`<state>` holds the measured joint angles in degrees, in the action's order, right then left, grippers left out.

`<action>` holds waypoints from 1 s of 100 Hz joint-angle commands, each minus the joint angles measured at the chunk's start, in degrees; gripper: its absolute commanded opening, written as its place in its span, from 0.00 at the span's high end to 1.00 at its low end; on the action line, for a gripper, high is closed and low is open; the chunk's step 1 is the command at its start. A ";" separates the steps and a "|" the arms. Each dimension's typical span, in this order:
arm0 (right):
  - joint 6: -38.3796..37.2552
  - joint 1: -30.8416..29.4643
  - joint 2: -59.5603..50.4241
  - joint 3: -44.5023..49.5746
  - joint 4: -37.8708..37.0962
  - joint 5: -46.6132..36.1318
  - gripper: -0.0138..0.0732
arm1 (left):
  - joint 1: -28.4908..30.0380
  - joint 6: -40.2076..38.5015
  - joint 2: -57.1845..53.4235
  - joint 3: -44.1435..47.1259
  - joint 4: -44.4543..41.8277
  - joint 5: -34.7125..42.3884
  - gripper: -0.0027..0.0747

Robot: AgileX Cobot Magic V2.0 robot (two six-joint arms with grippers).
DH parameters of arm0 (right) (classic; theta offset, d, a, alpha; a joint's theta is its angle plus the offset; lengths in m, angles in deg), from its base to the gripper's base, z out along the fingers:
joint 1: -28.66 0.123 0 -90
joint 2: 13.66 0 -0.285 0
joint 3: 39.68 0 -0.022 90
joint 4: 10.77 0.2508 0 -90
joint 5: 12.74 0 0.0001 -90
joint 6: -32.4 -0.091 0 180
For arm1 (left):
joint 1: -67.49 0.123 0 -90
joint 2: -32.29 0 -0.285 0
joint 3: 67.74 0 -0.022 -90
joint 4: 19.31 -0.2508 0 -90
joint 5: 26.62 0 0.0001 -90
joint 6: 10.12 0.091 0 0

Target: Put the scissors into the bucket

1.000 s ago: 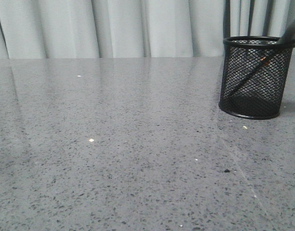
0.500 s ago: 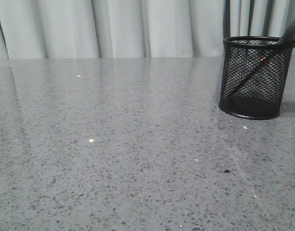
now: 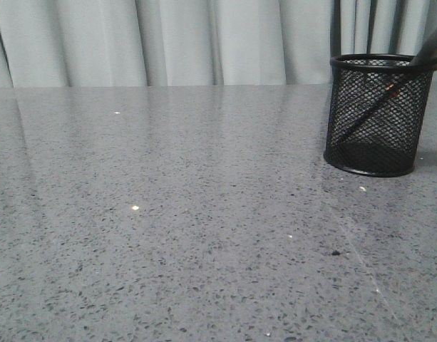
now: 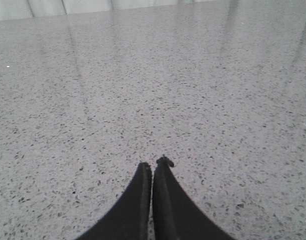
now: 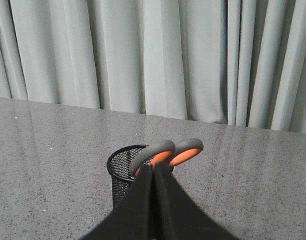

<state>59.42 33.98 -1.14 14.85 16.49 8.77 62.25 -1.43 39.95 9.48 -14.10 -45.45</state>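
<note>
The bucket (image 3: pixel 361 153), a black wire-mesh cup, stands on the grey table at the far right. The scissors (image 3: pixel 433 47) lean inside it, blades down behind the mesh, grey and orange handles sticking out over the rim. In the right wrist view the bucket (image 5: pixel 122 170) and the scissors' handles (image 5: pixel 186 149) lie just beyond my right gripper (image 5: pixel 154 168), which is shut with its fingers pressed together; I cannot tell whether it touches the handles. My left gripper (image 4: pixel 153 164) is shut and empty, low over bare table. Neither gripper shows in the front view.
The speckled grey table (image 3: pixel 168 214) stretches to the left and front of the bucket. Pale curtains (image 3: pixel 175 43) hang behind its far edge. A few small specks (image 3: pixel 135 208) lie on the surface.
</note>
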 commanded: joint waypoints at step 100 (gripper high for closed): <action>0.55 -0.17 0.65 -0.54 -2.29 -4.04 0.89 | 0.50 -0.71 -1.48 2.26 0.59 2.53 0.99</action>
<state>59.42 33.98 -1.14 14.98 16.21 8.77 62.59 -1.56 39.95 9.48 -14.10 -45.45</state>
